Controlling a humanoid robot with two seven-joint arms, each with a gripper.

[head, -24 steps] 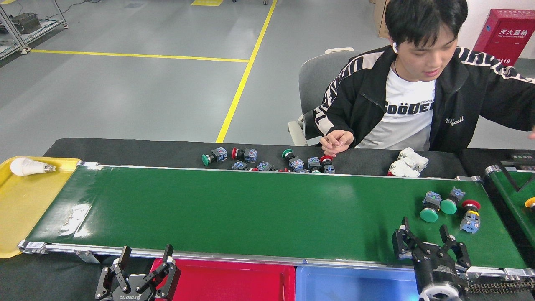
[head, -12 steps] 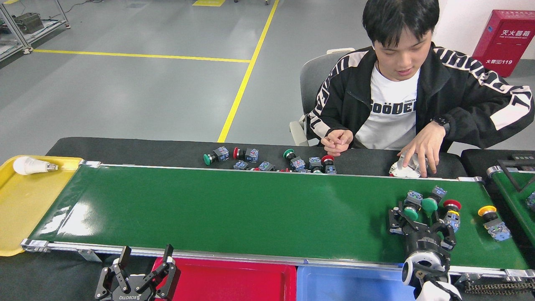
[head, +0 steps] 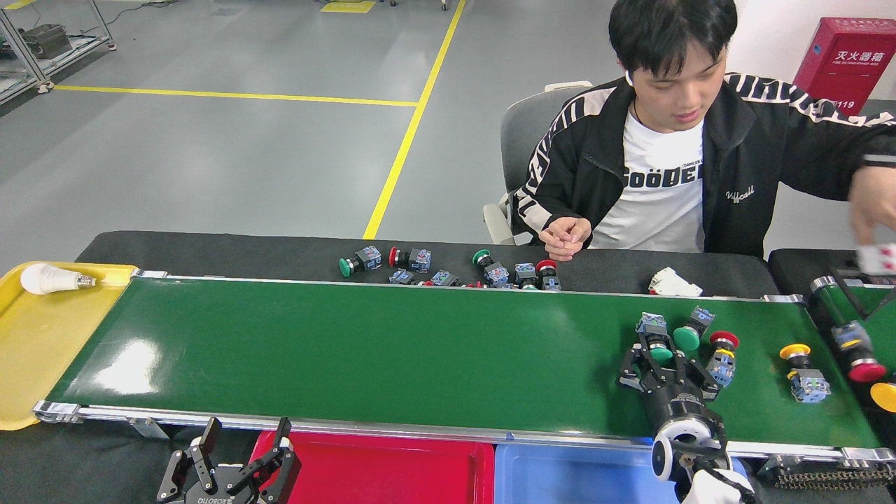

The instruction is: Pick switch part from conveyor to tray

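The conveyor (head: 350,350) is a wide green belt running across the head view. Near its right end lie two green-capped switch parts (head: 656,334) (head: 691,332), a red-capped one (head: 721,355) and a yellow-capped one (head: 803,372). My right gripper (head: 661,364) reaches over the belt from the near side. It is open, with its fingers spread to either side of the leftmost green-capped part. My left gripper (head: 241,451) hangs open at the bottom edge, beside the red tray (head: 392,469). A blue tray (head: 574,476) sits next to it.
A yellow tray (head: 35,357) at the belt's left end holds a light bulb (head: 45,278). Several loose switch parts (head: 448,269) and a white part (head: 673,283) lie on the black table beyond the belt. A person (head: 665,182) sits there, one hand (head: 871,203) raised over the narrower right belt (head: 864,308).
The switch parts have travelled left along the belt. My right gripper moved forward and left onto the belt, up to the green-capped part. The person's hand left the white parts and swung right.
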